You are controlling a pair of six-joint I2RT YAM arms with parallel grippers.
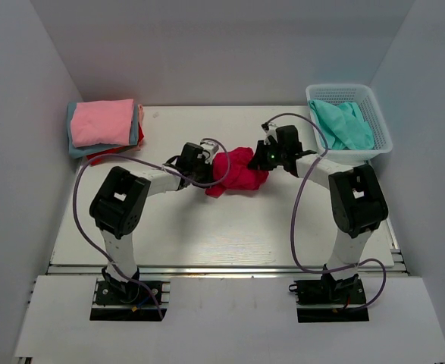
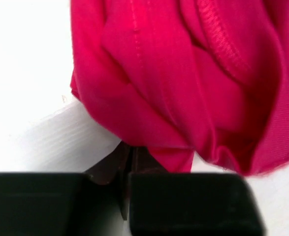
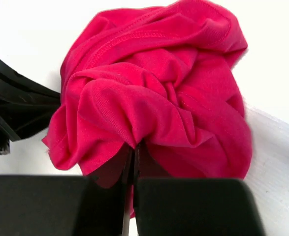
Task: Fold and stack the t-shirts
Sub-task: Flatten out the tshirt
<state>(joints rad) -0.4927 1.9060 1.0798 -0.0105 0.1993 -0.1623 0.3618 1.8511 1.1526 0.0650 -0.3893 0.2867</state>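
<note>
Two grippers meet at one bundle, so neither arm is the nearer. At the table's [image 1: 207, 235] far left corner sits the folded stack [image 1: 102, 125], light pink on top, well apart from the work. The left gripper [image 1: 201, 161] points rightward at the crimson t-shirt [image 1: 237, 171], which lies crumpled mid-table, its longer run going left to right between the arms. Its wrist view shows the fingers pressed together with a fold of cloth caught at their tips. The right gripper [image 1: 268, 156] faces it from the opposite end, fingers likewise closed, pinching a gathered fold. Drawing the ends apart would, I judge, spread the shirt. Far right, a teal t-shirt [image 1: 343, 125] waits in the white mesh basket [image 1: 382, 145].
</note>
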